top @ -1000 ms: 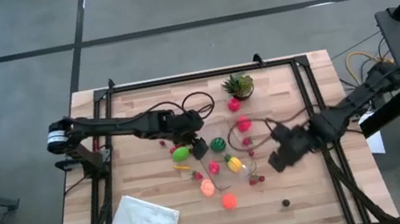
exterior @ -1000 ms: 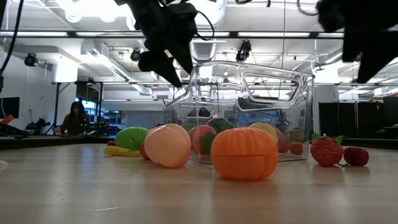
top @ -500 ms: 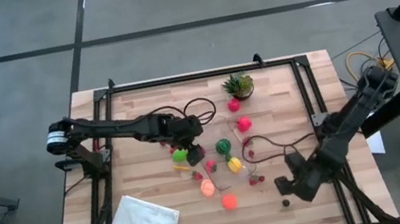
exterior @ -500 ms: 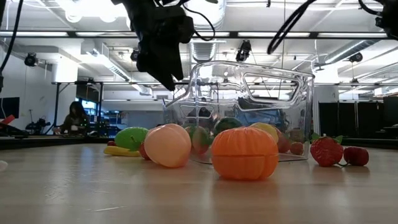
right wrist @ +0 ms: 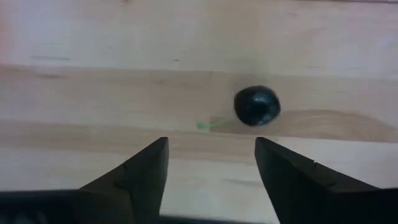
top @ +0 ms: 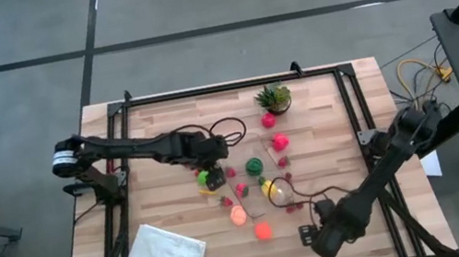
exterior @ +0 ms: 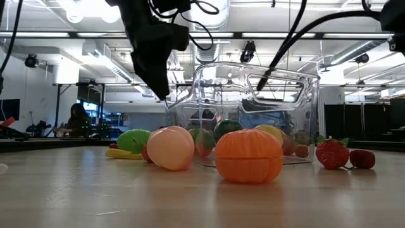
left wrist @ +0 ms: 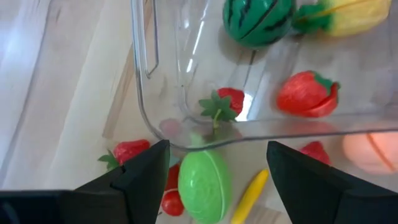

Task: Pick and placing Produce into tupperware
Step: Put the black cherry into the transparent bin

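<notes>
The clear tupperware (exterior: 253,107) stands mid-table with a striped watermelon (left wrist: 257,18), a yellow piece and strawberries (left wrist: 308,93) showing through its wall. More produce lies around it: a lime green fruit (left wrist: 204,186), a yellow banana (left wrist: 249,196), a peach (top: 238,216) and an orange (top: 262,230). My left gripper (left wrist: 211,180) is open above the lime fruit, just outside the container's left corner, fingers on either side of it. My right gripper (right wrist: 211,180) is open near the table's near edge, with a small dark ball (right wrist: 257,104) just ahead of its fingertips.
A white folded cloth (top: 166,249) lies at the near left. A spiky potted plant (top: 273,98) stands near the far edge, with two red fruits (top: 279,142) beside it. Bare wood lies along the near edge and far left. A person sits in the room behind (exterior: 76,120).
My right gripper has swung from beside the container's right side toward the table's near edge and somewhat left, ending by the dark ball. My left gripper has shifted slightly left and nearer, from the container's corner to above the lime fruit.
</notes>
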Controlling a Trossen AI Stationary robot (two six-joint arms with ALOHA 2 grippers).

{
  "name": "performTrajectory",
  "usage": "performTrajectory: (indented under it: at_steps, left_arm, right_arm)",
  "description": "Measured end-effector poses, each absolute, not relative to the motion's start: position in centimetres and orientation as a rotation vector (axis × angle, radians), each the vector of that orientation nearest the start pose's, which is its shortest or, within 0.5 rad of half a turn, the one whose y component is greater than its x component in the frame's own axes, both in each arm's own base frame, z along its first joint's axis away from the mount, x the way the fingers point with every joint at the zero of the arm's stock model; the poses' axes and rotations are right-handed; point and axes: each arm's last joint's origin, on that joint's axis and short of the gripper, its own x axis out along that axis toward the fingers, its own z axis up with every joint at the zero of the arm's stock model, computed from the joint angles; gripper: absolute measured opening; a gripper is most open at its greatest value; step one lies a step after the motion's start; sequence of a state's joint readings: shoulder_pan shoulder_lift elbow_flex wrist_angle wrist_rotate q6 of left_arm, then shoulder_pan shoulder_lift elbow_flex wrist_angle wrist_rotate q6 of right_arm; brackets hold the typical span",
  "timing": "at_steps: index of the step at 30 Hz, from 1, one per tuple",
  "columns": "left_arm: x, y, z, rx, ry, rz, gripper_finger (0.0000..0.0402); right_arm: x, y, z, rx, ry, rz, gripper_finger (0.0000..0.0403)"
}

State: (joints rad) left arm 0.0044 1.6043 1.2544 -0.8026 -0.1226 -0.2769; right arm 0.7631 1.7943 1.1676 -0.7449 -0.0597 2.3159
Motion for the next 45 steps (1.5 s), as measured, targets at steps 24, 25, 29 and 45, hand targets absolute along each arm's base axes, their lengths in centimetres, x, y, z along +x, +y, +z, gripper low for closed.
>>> performTrajectory:
  at_steps: [24, 25, 29, 45]
  left_arm:
    - [30.9, 0.6, 25.1, -0.117, 1.140, 0.261, 0.0255]
    - [30.9, 0.6, 25.1, -0.117, 1.140, 0.261, 0.0255]
    - [30.9, 0.6, 25.1, -0.117, 1.140, 0.261, 0.0255]
    - [30.9, 0.6, 25.1, -0.117, 1.138, 0.267, 0.0255]
  right_arm:
    - [23.4, 22.6, 15.4, 1.227, 1.303, -1.209, 0.0194]
    - [23.4, 22.6, 15.4, 1.223, 1.298, -1.212, 0.0194]
    - [23.5, 22.7, 15.2, 1.234, 1.300, -1.177, 0.0194]
    - [23.4, 22.8, 14.4, 1.263, 1.302, -1.131, 0.0114]
